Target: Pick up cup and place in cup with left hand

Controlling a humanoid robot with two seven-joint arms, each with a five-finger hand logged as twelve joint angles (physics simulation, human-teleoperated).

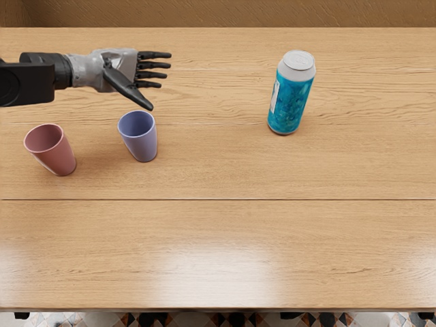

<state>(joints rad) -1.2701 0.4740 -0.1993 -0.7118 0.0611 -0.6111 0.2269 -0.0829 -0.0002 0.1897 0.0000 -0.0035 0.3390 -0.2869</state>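
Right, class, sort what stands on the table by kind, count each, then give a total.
Cups: 2, one pink, one blue-purple
Cans: 1, blue with a silver top
Total: 3

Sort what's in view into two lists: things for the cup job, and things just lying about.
For the job:
- left hand, open and empty
- pink cup, upright
- purple cup, upright

Just lying about:
- blue can, standing upright

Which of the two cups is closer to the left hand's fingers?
The blue-purple cup, just below the left hand's thumb; the pink cup stands farther left.
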